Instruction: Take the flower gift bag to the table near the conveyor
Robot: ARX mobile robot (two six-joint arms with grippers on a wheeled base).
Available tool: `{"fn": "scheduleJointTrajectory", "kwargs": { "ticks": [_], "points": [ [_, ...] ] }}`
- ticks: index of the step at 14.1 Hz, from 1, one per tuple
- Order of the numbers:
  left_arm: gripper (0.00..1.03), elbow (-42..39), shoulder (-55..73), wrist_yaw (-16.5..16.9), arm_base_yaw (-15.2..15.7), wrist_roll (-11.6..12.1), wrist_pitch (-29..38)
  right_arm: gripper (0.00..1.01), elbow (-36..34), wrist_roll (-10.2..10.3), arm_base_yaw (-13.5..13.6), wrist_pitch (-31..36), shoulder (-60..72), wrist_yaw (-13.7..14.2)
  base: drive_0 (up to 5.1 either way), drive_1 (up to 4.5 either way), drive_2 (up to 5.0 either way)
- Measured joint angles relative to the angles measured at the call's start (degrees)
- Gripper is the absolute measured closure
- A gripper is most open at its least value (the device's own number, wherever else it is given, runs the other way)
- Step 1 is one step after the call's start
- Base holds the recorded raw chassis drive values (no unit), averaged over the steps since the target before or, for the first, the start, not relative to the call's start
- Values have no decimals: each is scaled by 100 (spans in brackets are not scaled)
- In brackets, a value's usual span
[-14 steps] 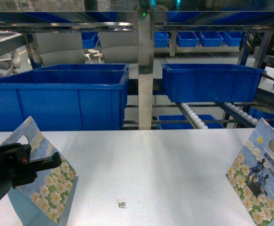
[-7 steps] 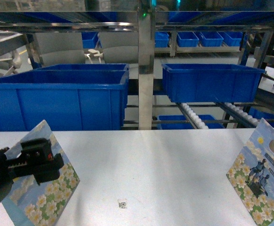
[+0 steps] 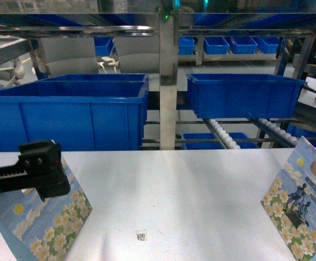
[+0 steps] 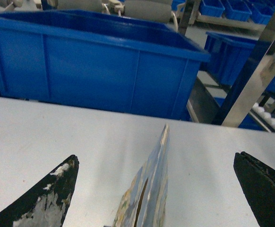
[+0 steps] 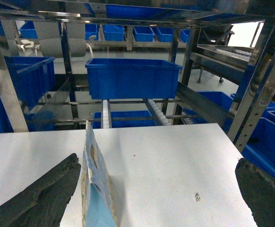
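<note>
Head view: blue bins (image 3: pixel 71 111) sit on the conveyor (image 3: pixel 223 133).

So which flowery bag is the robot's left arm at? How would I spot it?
Find the big white table in front of the shiny conveyor with blue bins. Two flowery gift bags stand on it, one at each side. It's the left bag, under the black left gripper; the right bag shows dark figures and has no gripper in sight near it in the head view.

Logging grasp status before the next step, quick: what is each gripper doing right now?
Left gripper: open, jaws on either side of the left bag, not clamped.
Right gripper: open, held back from the right bag, not clamped.
</note>
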Motion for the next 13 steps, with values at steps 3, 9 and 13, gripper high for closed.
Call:
{"fn": "scheduleJointTrajectory", "kwargs": {
  "ticks": [3, 9, 13],
  "points": [
    [5, -216, -1029, 280, 87, 103, -651, 3, 0, 0, 0, 0, -2, 0, 0, 0, 0],
    [5, -588, -3491, 986, 511, 525, -2656, 3, 0, 0, 0, 0, 0, 0, 0, 0, 0],
    [5, -1139, -5296, 1521, 1305, 960, -4317, 3, 0, 0, 0, 0, -2, 0, 0, 0, 0]
  ]
}}
